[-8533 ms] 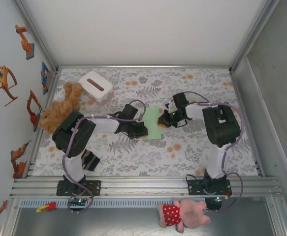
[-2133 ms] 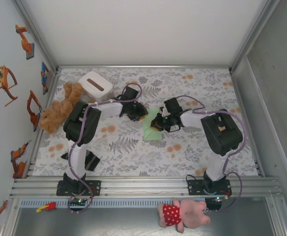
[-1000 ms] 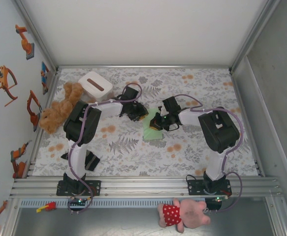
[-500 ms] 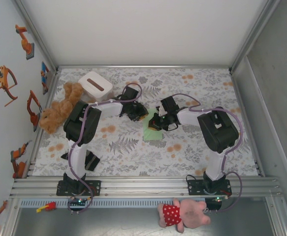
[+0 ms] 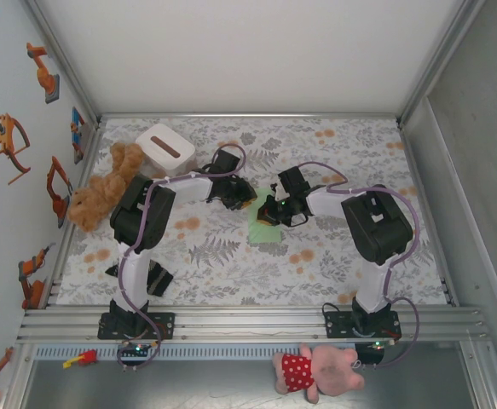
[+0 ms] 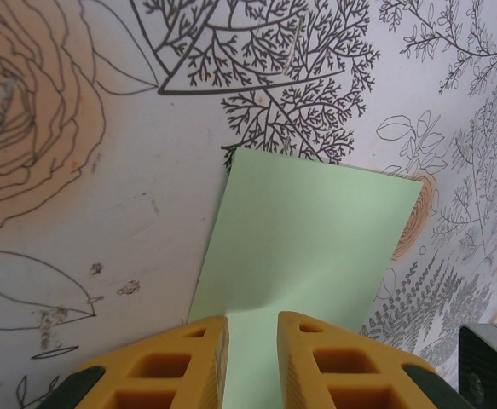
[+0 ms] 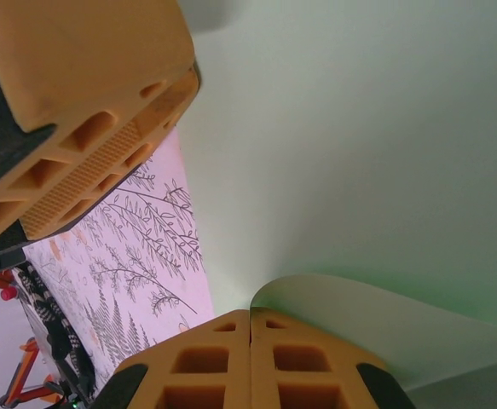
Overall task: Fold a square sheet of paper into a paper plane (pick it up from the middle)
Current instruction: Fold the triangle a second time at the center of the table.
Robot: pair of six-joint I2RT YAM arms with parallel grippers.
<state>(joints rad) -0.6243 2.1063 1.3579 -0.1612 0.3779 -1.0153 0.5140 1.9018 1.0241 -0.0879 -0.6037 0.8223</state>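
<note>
The square sheet of paper (image 5: pixel 265 232), pale green, lies on the floral table between the two arms. It is mostly flat in the top view. My left gripper (image 5: pixel 246 198) rests on its far left part. In the left wrist view its yellow tips (image 6: pixel 252 328) stand a little apart over the flat green sheet (image 6: pixel 316 230), with nothing between them. My right gripper (image 5: pixel 268 213) is low over the sheet's middle. In the right wrist view it (image 7: pixel 250 317) is shut on an edge of the paper (image 7: pixel 359 128), which curls up from its tips. The left gripper's fingers (image 7: pixel 86 94) are close by.
A white box (image 5: pixel 164 150) with a dark slot and a brown teddy bear (image 5: pixel 103 189) sit at the back left. A dark striped cloth (image 5: pixel 150 277) lies by the left arm's base. A pink plush pig (image 5: pixel 316 371) lies in front of the rail.
My right gripper has crept a little to the left over the sheet, carrying the pinched edge with it. The left arm has moved too.
</note>
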